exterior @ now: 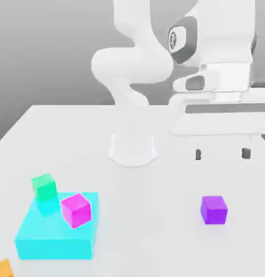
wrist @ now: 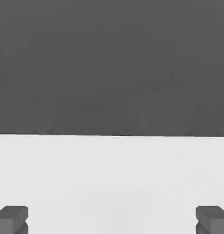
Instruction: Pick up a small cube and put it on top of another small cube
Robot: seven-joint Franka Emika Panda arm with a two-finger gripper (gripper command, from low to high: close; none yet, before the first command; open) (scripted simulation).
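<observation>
The smooth, matt white table top (exterior: 156, 227) carries a plain matt violet-purple cube (exterior: 214, 210), a small matt green cube (exterior: 44, 187) and a flat, evenly coloured cyan block (exterior: 56, 235); the glossy white plastic-looking arm (exterior: 129, 70) looks smooth

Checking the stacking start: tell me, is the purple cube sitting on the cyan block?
No, the purple cube rests alone on the table, well apart from the cyan block.

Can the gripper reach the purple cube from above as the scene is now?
Probably yes. The purple cube stands alone on the table, apart from other blocks, and the open gripper hangs above and behind it with nothing between.
</observation>
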